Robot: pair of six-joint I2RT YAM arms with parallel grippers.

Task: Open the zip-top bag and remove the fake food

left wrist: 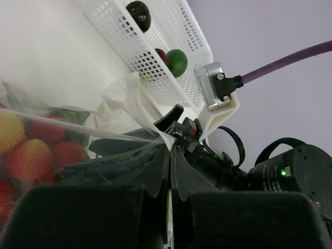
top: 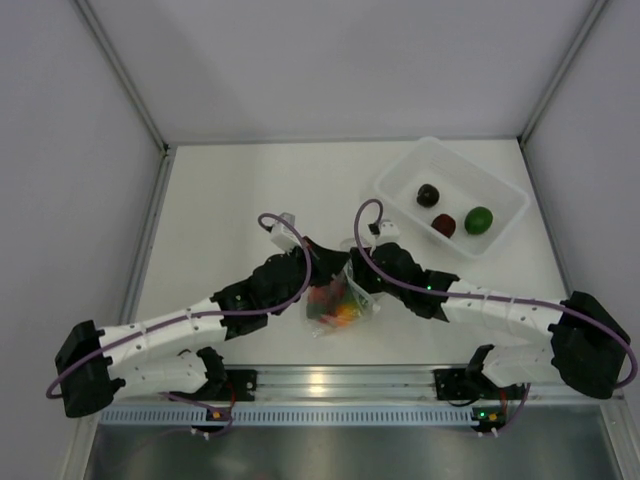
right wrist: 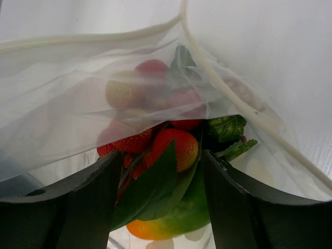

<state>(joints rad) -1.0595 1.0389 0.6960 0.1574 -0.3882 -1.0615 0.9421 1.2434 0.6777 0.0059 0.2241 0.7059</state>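
left gripper (left wrist: 169,155) pinches the zip-top bag (left wrist: 129,98) lip while right gripper (right wrist: 161,155), jaws apart, straddles the fake food (right wrist: 174,148), grip unclear, so lifting could drop pieces or drag the bag.

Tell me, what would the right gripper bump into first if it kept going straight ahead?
Probably the fake food: a red strawberry piece with a green leaf sits just ahead, between the spread jaws of the right gripper, inside the zip-top bag. How close is hard to judge.

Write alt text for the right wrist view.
Two fingers of the right gripper stand apart on either side of fake food, red strawberries with green leaves above an orange-and-green fruit, at the mouth of a clear zip-top bag whose film drapes over the upper pieces.
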